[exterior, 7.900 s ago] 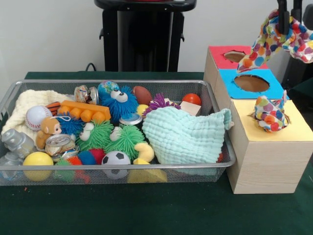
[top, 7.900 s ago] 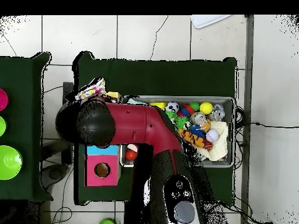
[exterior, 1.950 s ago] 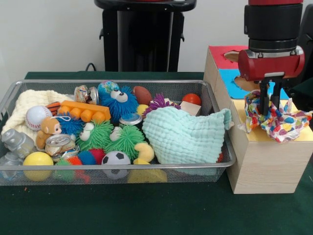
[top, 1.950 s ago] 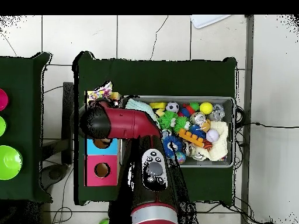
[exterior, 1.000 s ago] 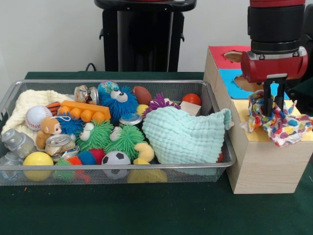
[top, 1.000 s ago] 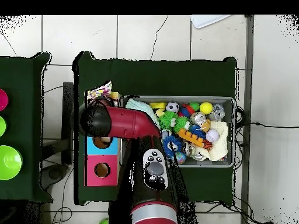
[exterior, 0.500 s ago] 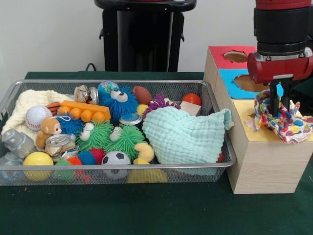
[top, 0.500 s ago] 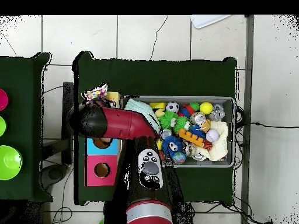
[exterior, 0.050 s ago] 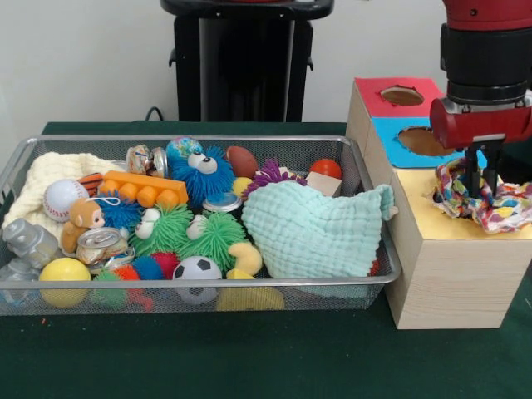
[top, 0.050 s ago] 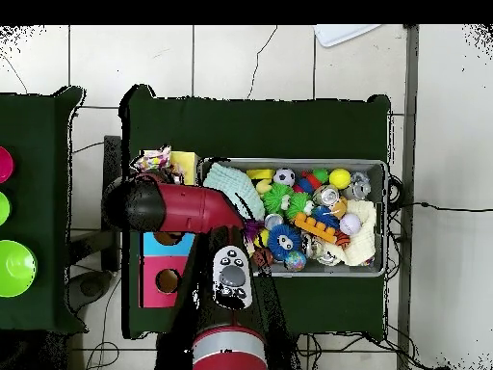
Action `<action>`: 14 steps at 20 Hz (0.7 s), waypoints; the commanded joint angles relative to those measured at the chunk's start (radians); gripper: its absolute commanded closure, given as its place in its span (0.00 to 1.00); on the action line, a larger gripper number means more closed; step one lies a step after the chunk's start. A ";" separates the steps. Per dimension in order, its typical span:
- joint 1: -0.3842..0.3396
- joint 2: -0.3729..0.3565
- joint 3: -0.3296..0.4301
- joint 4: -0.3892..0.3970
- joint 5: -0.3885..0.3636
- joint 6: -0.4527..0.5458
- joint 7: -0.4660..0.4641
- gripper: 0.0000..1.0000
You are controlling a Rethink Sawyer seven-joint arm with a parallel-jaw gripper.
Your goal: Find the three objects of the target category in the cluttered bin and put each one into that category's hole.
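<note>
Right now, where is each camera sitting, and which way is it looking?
Front view: sits across the table, raised, looking down at a slant at the wire bin and the wooden box; the red arm's end and its tool on the spotted cloth show.
Overhead view: looks straight down from above; the red arm covers part of the box.
Both show the bin, the mint cloth and the spotted cloth.

The arm is sliding sideways along the box, away from the bin, dragging the spotted cloth (exterior, 0.050 s ago: 486, 198) pinched in the claw (exterior, 0.050 s ago: 482, 188) across the yellow panel (exterior, 0.050 s ago: 440, 223); the cloth is now bunching under the claw at the box's outer edge.
</note>
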 commanded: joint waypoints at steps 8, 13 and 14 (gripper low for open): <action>0.056 0.167 -0.127 -0.043 -0.053 0.161 0.149 1.00; 0.052 0.182 -0.134 -0.036 -0.046 0.131 0.149 1.00; 0.050 0.185 -0.133 -0.030 -0.044 0.118 0.152 1.00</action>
